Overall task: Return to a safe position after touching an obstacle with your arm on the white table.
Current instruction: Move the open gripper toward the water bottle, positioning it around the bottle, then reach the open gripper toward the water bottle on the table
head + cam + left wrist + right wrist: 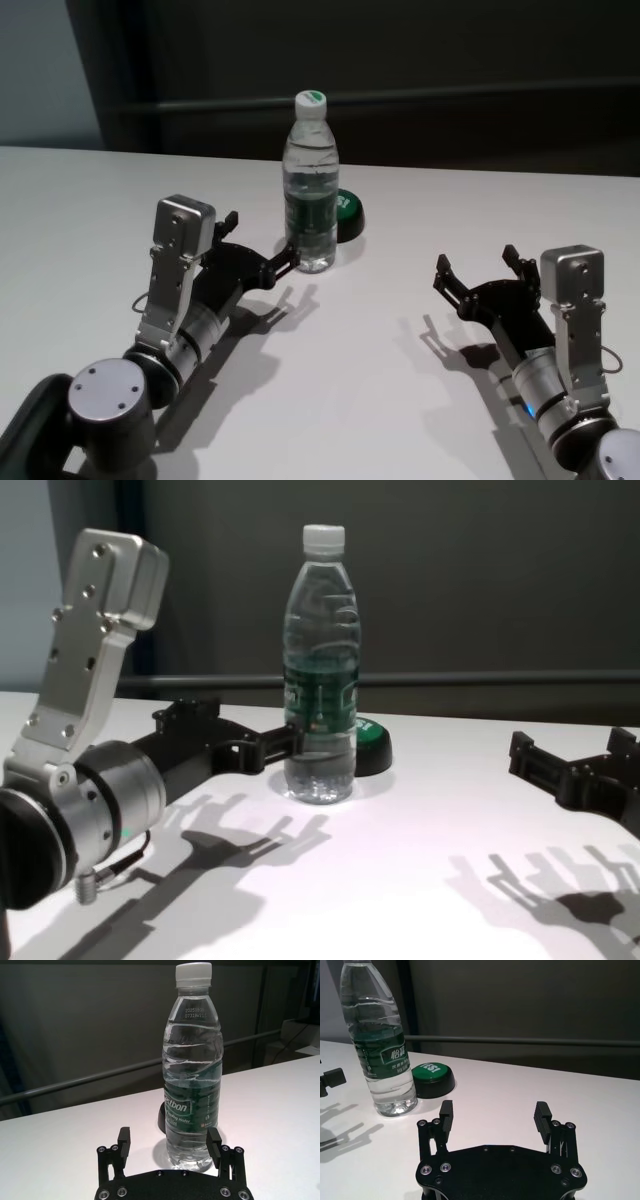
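The obstacle, a clear water bottle (310, 190) with a white cap and a green label, stands upright on the white table (400, 400) at centre back. My left gripper (262, 238) hovers low just before it, open and holding nothing. One of its fingertips (292, 256) is right beside the bottle's lower side; whether they touch cannot be told. In the left wrist view the bottle (192, 1085) rises just past the open left gripper (169, 1136). My right gripper (476, 260) is open and empty above the table on the right, well apart from the bottle (377, 1045).
A round green button (350, 212) on a black base sits just behind and to the right of the bottle. A dark wall with a horizontal rail (520, 1040) runs behind the table's far edge. Bare tabletop lies between the two arms.
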